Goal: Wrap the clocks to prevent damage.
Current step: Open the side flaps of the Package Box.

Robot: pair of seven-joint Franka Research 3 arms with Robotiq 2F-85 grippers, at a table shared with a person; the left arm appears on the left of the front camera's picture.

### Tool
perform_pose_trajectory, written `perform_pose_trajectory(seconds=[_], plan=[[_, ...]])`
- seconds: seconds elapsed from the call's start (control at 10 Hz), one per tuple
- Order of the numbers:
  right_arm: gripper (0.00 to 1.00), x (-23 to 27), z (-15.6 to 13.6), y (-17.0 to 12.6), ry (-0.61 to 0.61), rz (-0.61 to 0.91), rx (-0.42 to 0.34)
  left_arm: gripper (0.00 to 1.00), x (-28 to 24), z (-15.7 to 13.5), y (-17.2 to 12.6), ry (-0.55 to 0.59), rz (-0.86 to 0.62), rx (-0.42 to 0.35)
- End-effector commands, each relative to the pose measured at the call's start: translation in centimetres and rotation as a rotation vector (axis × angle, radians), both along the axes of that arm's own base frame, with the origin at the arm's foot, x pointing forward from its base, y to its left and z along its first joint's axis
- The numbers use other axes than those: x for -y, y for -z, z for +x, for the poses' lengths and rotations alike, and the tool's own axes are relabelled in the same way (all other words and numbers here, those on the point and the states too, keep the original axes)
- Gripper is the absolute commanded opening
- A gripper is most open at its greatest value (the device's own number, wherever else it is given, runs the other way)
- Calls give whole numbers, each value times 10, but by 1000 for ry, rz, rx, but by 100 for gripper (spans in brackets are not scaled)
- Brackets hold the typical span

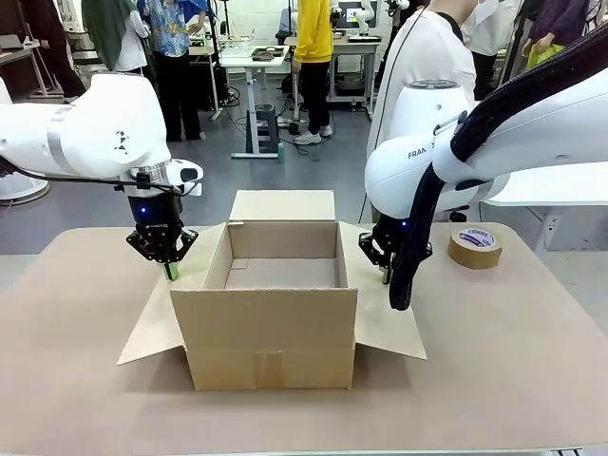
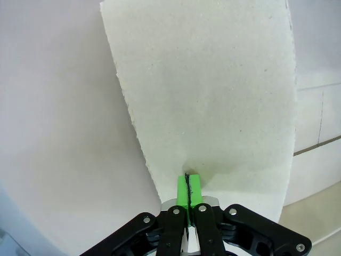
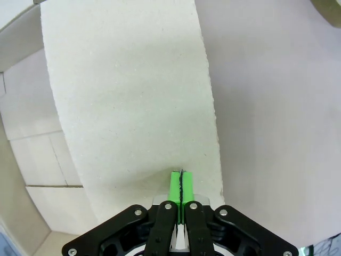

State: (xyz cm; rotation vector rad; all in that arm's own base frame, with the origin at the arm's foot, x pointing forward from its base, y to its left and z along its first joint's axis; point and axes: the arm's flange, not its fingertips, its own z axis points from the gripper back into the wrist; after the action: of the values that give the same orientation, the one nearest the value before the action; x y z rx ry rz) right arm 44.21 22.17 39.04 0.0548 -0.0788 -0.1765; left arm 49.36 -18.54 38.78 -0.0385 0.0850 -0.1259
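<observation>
The clocks are out of view. An open cardboard box (image 1: 275,332) stands in the middle of the table, its inside bare as far as I can see. My left gripper (image 1: 171,271) is shut, its green tips pressed down onto the box's left side flap (image 2: 213,106). On the other side my right gripper (image 1: 385,275) is also shut, tips touching the right side flap (image 3: 133,106). Both flaps lie folded outward and down. Nothing sits between either pair of pads.
A roll of brown tape (image 1: 475,247) lies on the table at the right, beyond my right arm. A person in a white top (image 1: 427,47) stands at the far side. The box's back flap (image 1: 283,204) stands up.
</observation>
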Motion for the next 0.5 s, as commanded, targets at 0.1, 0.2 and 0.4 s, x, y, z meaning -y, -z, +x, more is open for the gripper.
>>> perform_pose_trajectory(seconds=[0.1, 0.2, 0.4], plan=[[1, -1, -5, 2, 4, 22, -3, 0, 2, -3, 9, -15, -19, 31], [1, 0, -5, 1, 7, 19, -17, 0, -1, -3, 2, -20, -39, 60], [1, -1, -4, 7, 5, 9, -54, 0, 2, 3, 5, -3, -10, 18]])
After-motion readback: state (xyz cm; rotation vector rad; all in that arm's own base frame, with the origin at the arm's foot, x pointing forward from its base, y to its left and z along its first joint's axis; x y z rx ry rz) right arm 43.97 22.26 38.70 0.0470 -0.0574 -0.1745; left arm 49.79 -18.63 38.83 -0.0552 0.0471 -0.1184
